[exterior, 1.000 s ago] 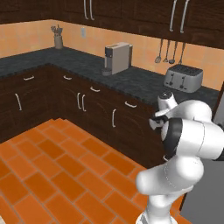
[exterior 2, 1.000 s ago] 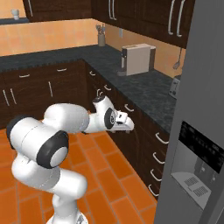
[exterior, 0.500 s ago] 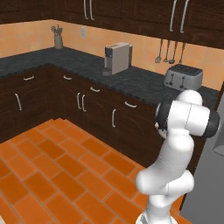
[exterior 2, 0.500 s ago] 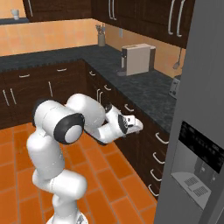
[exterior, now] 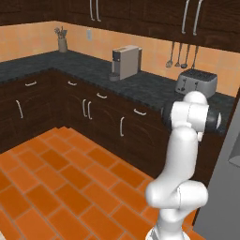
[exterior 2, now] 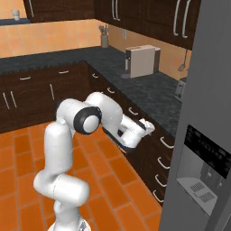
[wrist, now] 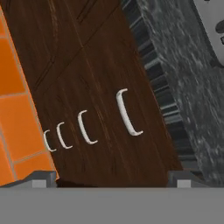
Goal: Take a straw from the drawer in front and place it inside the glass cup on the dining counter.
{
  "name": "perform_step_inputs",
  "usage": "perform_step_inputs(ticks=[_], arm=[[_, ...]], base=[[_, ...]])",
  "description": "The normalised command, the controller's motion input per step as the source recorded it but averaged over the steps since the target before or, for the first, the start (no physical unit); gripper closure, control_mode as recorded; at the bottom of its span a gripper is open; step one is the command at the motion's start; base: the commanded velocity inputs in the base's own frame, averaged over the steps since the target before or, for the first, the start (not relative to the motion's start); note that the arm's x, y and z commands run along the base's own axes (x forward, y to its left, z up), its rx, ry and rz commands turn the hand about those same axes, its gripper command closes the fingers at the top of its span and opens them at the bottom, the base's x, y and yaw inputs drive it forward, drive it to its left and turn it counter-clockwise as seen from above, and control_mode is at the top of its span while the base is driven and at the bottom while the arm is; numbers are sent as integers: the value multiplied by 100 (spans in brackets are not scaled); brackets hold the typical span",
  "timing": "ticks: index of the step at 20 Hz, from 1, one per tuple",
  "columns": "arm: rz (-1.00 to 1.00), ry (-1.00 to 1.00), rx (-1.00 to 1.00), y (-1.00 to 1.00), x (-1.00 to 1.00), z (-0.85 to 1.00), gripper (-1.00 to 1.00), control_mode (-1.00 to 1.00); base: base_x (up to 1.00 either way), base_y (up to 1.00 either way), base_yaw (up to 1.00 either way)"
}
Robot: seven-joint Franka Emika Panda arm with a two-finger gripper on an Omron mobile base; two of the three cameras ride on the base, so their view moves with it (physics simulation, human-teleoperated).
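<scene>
Open air lies before the closed drawer (wrist: pixel 109 87) and its handle (wrist: pixel 127 112), with the black worktop (wrist: pixel 183 87) edge overhanging just above.

Base views flank arm; hand view nears drawer (wrist: pixel 109 105).

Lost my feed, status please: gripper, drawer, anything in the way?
Gripper open, empty, facing the stacked drawer fronts. Top drawer shut, its curved handle straight ahead, untouched. Nothing between fingertips and handle.
</scene>
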Motion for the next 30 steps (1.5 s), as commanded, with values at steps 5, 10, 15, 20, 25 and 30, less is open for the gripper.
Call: perform_step_inputs(ticks=[5, 10, 15, 20, 25, 30], arm=[[13, 0, -13, -22, 33, -56, -100, -100], [7, 0, -11, -27, 38, -53, -100, -100], [4, 0, -5, -23, 45, -48, -100, -100], [1, 0, -6, -16, 46, -44, -100, -100], [-2, -4, -11, -16, 40, -10, -100, -100], [-7, -1, -11, -3, 55, -11, -100, -100]], base=[[0, 0, 0], [0, 0, 0], [0, 0, 0], [0, 0, 0], [0, 0, 0], [0, 0, 0]])
